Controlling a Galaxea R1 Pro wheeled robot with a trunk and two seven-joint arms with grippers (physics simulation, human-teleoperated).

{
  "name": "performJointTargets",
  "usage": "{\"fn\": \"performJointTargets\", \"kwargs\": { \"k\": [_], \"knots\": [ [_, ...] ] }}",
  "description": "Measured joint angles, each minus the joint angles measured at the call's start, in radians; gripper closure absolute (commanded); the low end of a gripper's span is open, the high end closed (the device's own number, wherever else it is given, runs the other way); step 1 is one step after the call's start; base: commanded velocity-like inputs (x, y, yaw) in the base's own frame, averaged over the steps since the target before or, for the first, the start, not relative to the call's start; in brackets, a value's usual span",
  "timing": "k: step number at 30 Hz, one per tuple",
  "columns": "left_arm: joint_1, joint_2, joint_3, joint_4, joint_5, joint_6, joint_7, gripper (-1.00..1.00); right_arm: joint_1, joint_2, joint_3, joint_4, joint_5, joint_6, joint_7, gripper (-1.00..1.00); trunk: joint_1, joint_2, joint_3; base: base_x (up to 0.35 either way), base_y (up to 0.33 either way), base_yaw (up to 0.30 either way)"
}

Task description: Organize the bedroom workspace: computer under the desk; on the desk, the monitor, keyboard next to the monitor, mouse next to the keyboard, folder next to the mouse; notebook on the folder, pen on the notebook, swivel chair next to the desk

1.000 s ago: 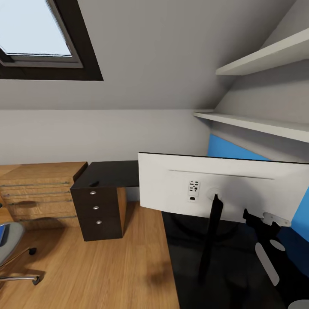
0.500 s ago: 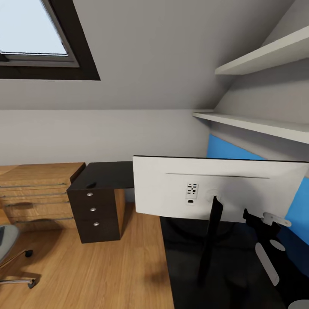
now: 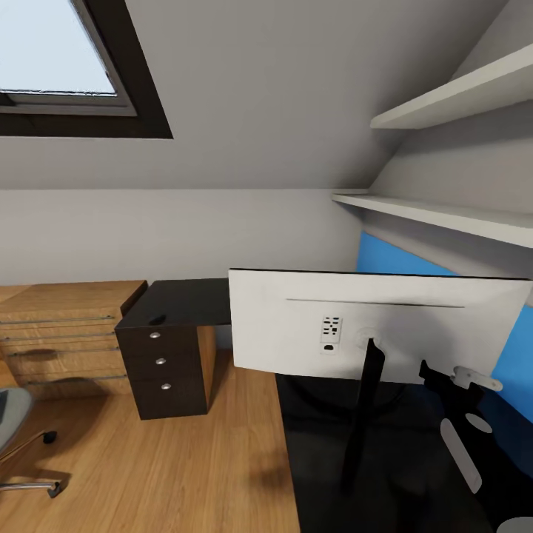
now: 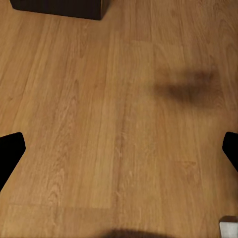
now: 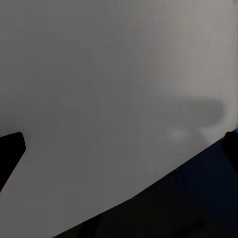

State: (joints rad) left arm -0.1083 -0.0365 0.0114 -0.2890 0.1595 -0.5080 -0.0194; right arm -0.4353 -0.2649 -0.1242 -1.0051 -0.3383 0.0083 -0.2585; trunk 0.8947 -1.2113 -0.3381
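Monitor [image 3: 370,326] stands on the black desk [image 3: 185,300], white back to the camera, screen hidden. Swivel chair [image 3: 11,414] is cut off at the frame's edge. Both grippers' [image 4: 119,148] [image 5: 119,146] jaws are spread, empty.

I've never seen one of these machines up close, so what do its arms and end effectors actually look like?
In the head view the right arm is black with pale grey capsule-shaped panels and a light bracket. In the wrist views, each end effector shows as two plain black fingertips: the left end effector and the right end effector. No cables or markings are visible.

Both grippers [image 4: 119,148] [image 5: 119,144] spread wide, empty
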Motion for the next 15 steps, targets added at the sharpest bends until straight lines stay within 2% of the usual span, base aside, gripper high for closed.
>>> {"fn": "performJointTargets", "kwargs": {
  "k": [3,10,15],
  "knots": [
    [0.0,0.0,0.0,0.0,0.0,0.0,0.0,-1.0,0.0,0.0,0.0,0.0,0.0,0.0,0.0,-1.0,0.0,0.0,0.0,0.016,0.0,0.0],
    [0.0,0.0,-0.001,0.0,-0.002,0.0,-0.001,-1.0,0.0,0.0,0.0,0.0,0.001,0.0,-0.001,-1.0,0.0,0.0,0.0,0.146,0.0,0.0],
    [0.0,0.0,-0.001,0.0,-0.002,0.0,-0.001,-1.0,0.0,0.0,0.0,0.0,0.001,0.0,0.0,-1.0,0.0,0.0,0.0,0.049,0.0,0.0]
  ]
}}
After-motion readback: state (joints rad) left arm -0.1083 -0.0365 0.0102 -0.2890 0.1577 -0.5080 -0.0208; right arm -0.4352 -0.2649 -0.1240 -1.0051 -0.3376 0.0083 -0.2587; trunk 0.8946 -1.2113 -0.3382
